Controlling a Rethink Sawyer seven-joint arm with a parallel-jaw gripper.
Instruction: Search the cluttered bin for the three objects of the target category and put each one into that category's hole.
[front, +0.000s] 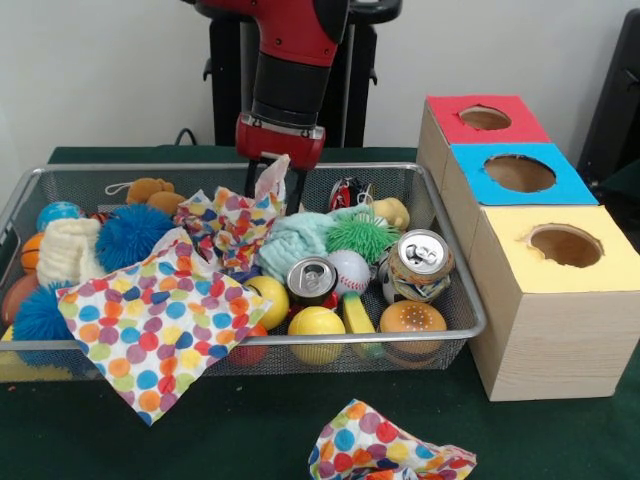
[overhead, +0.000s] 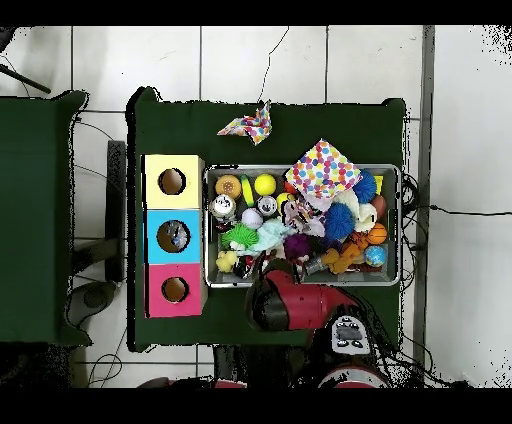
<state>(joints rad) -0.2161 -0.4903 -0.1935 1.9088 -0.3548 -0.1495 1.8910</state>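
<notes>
A wire bin (front: 468, 300) holds a jumble. In it are two drink cans (front: 312, 278) (front: 420, 262), a baseball (front: 348, 270), yellow balls (front: 316, 326), a toy burger (front: 412, 320), a green spiky ball (front: 360, 235) and a blue spiky ball (front: 132, 237). My gripper (front: 274, 182) hangs over the bin's back middle. It is open around the pale corner of a small polka-dot cloth (front: 236, 225), which bunches up beneath it. In the overhead view the arm (overhead: 285, 300) covers the gripper.
Three boxes stand beside the bin, with a red-topped hole (front: 485, 118), a blue-topped hole (front: 519, 173) and a yellow-topped hole (front: 565, 245). A large polka-dot cloth (front: 155, 320) drapes over the bin's front rim. Another crumpled cloth (front: 385, 452) lies on the green table.
</notes>
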